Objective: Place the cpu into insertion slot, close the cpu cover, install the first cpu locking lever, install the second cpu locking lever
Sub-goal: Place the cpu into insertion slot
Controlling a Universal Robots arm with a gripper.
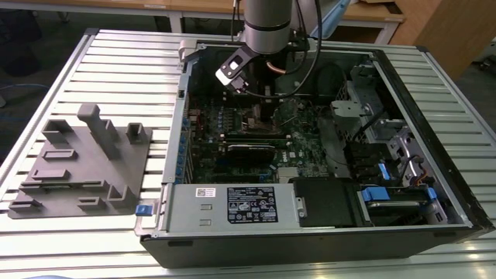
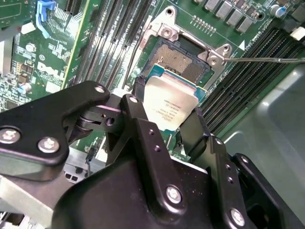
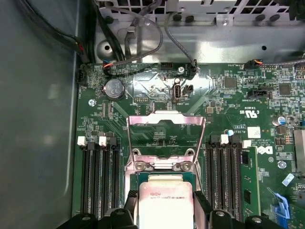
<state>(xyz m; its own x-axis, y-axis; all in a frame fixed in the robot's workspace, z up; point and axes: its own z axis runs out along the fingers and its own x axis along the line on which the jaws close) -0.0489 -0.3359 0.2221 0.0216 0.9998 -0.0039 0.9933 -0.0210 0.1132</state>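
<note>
Pinching the cpu [image 2: 169,102] by two opposite edges, the black fingers [image 2: 191,130] hold it with its dull silver top facing up, in both wrist views. The chip sits over part of the insertion slot [image 2: 183,58], whose dark centre shows uncovered beyond the chip's green edge. Whether the chip touches the slot I cannot tell. The cpu cover [image 3: 166,117] stands swung open behind the slot, and green board shows through its square window. A thin metal rod [image 2: 267,59] runs out sideways from one corner of the slot's silvery rim. Long black memory slots [image 3: 97,176] lie on either side of the socket.

In the exterior view, the arm [image 1: 268,23] reaches down into an open computer case [image 1: 434,116] lying on a slatted metal surface [image 1: 116,64]. The arm's tip is low over the green motherboard [image 1: 302,145]. A grey moulded fixture [image 1: 78,168] rests on the surface at the exterior view's left, close beside the case.
</note>
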